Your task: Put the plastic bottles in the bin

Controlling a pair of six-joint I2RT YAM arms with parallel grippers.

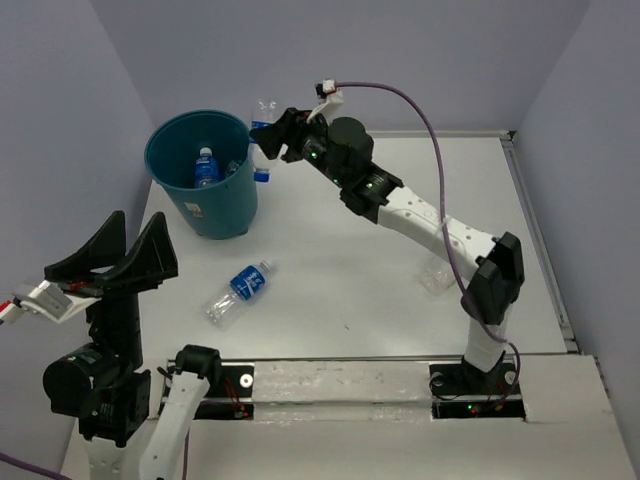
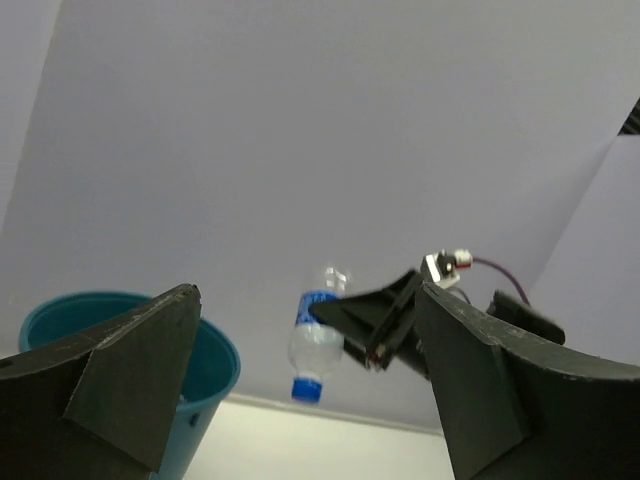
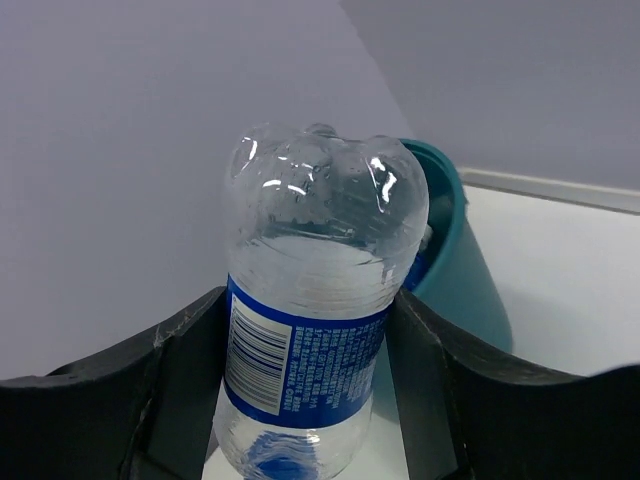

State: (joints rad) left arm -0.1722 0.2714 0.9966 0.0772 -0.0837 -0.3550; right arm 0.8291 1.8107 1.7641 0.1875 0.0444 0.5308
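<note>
White table (image 1: 380,290), lilac walls. R gripper (image 1: 268,138) clamped blue-label bottle (image 3: 310,300) upside down (cap low) just beside bin (image 1: 200,205) rim; L gripper (image 1: 138,228) gaped wide, empty. 2nd bottle (image 1: 238,293) lay on table, 3rd bottle (image 1: 205,167) inside bin.

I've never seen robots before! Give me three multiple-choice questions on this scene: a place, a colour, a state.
1. Where is the bottle held by the right fingers? A on the floor; B in the air by the bin's rim; C at the bin's bottom.
2. The bin's colour? A red; B yellow; C teal.
3. The left fingers are: A spread, empty; B shut on a bottle; C gripping the bin.
Answers: B, it hangs beside the rim; C, its wall is teal; A, nothing sits between them.
</note>
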